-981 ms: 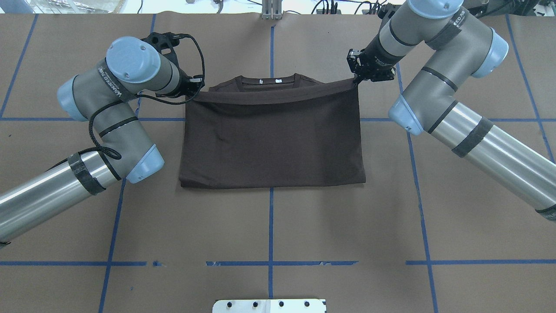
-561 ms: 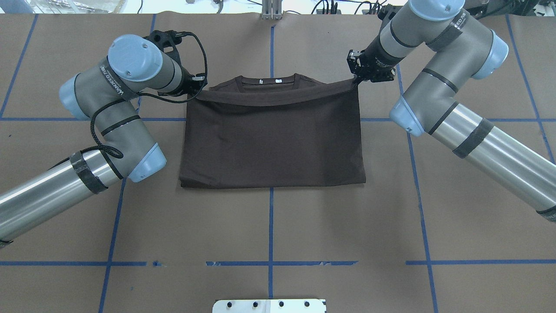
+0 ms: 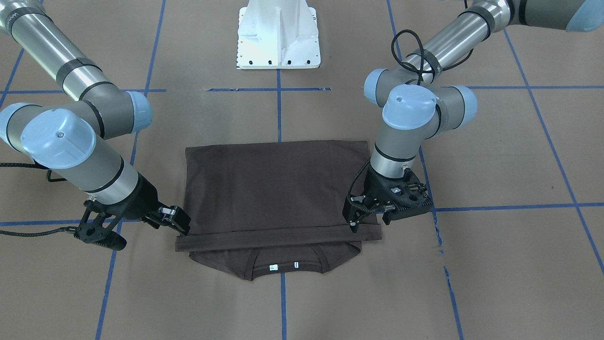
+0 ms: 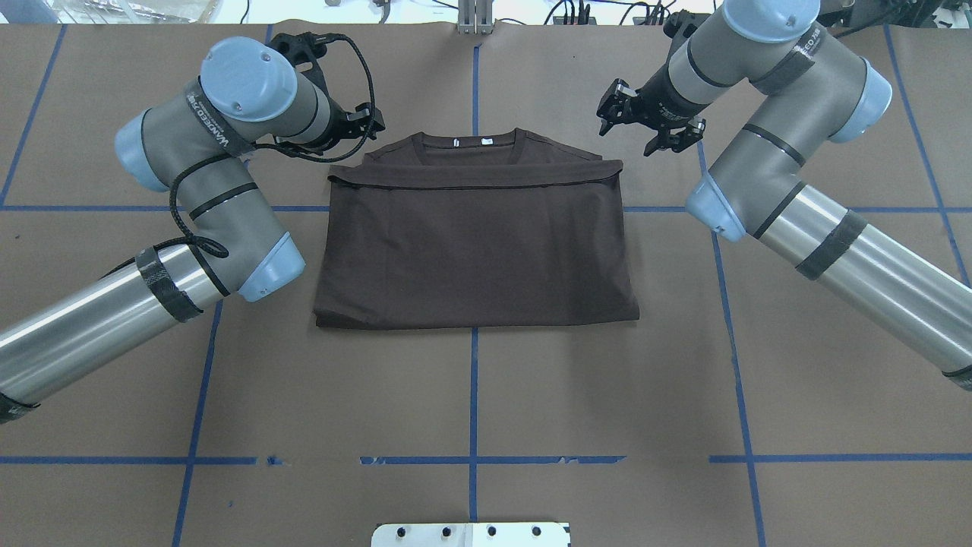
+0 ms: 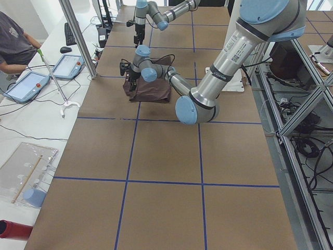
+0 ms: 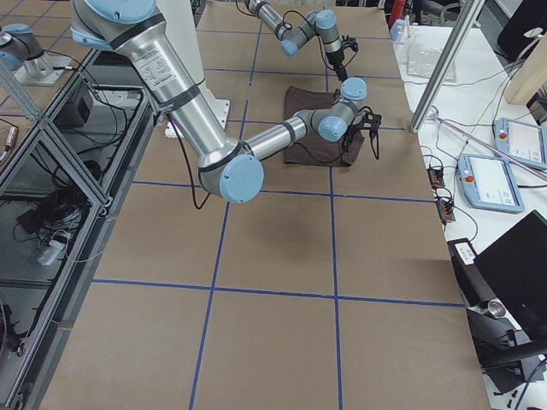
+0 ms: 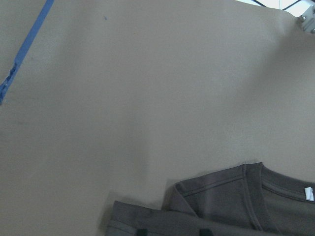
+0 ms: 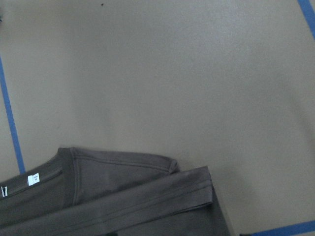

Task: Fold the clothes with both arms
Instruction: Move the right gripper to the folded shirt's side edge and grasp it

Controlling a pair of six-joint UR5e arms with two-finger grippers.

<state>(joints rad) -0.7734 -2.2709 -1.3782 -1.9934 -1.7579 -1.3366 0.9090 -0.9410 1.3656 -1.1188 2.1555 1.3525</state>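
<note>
The dark grey-brown T-shirt (image 4: 474, 243) lies on the table folded in half, its hem laid across just below the collar (image 4: 471, 141), where the white neck tags show. It also shows in the front view (image 3: 273, 189). My left gripper (image 4: 358, 137) is open and empty beside the hem's left corner; in the front view (image 3: 368, 221) it hovers over that corner. My right gripper (image 4: 625, 141) is open and empty, just off the hem's right corner (image 3: 177, 222). Both wrist views show the collar and hem edge (image 7: 236, 196) (image 8: 123, 196) below.
The table is covered in brown paper with blue tape lines (image 4: 473, 395). The white pedestal base (image 3: 278, 35) stands at the robot's side. In the left side view, tablets (image 5: 26, 86), an aluminium post (image 5: 78, 36) and an operator (image 5: 13, 41) are beyond the table's far edge.
Both grippers have let go of the hem's corners and opened. The hem has dropped flat across the shirt below the collar.
</note>
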